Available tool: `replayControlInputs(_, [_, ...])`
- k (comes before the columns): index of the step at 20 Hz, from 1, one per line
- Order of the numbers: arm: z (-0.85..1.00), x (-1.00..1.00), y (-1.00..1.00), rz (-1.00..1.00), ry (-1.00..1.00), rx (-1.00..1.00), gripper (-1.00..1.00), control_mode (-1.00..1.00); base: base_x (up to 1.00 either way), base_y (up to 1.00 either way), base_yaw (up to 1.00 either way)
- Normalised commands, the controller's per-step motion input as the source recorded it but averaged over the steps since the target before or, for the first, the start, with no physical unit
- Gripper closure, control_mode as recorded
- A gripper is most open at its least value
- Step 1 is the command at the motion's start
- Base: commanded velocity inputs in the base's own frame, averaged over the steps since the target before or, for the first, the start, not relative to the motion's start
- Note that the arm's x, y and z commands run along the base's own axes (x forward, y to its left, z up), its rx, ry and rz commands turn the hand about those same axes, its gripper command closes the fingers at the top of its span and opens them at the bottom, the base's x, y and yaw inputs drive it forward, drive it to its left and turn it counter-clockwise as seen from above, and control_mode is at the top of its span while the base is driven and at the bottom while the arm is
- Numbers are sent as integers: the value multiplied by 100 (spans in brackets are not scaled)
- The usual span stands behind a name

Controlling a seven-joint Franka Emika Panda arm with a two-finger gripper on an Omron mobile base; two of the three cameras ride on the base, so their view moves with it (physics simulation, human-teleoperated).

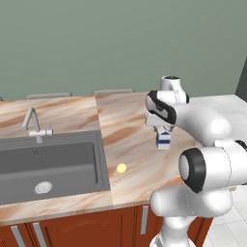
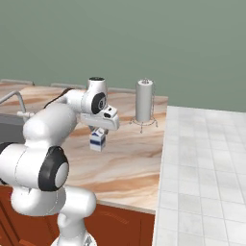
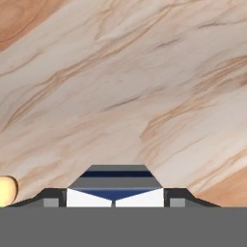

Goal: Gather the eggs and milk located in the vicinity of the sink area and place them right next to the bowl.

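The milk [image 1: 163, 139] hangs upright in the gripper [image 1: 163, 132], clear above the marbled bench [image 1: 130, 144] and to the right of the sink [image 1: 53, 166]; in the right base view the same carton [image 2: 98, 140] sits just under the wrist, with the bench surface visible beneath it. In the hand view the gabled top of the milk [image 3: 115, 185] lies squarely between the two dark fingertips [image 3: 53, 198], so the gripper [image 3: 115, 200] is clamped on the carton's upper part, one finger on each flat side. As a small boxy carton it probably handles as a light, fairly stiff load, but its smooth faces could slip and its walls may dent under too hard a squeeze; holding across two flat parallel sides near the top, as here, looks like the sensible place. A pale yellow egg [image 1: 121, 168] rests on the bench just beside the sink's right rim, and its edge shows at the left of the hand view [image 3: 6, 191]. It is tiny, round and likely to roll and crack, so it calls for a centred, gentle pinch across its middle.
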Motion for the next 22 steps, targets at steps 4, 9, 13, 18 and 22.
replayControlInputs(4, [36,-57,16,0,-16,-1,100,-100,0,0,0])
replayControlInputs(9, [35,-50,12,0,-8,-3,100,-100,0,0,0])
replayControlInputs(13, [20,-24,1,0,0,-3,100,-100,0,0,0])
replayControlInputs(18, [2,0,0,0,4,0,100,-100,0,0,0])
replayControlInputs(22, [0,0,0,0,0,0,100,-100,0,0,0])
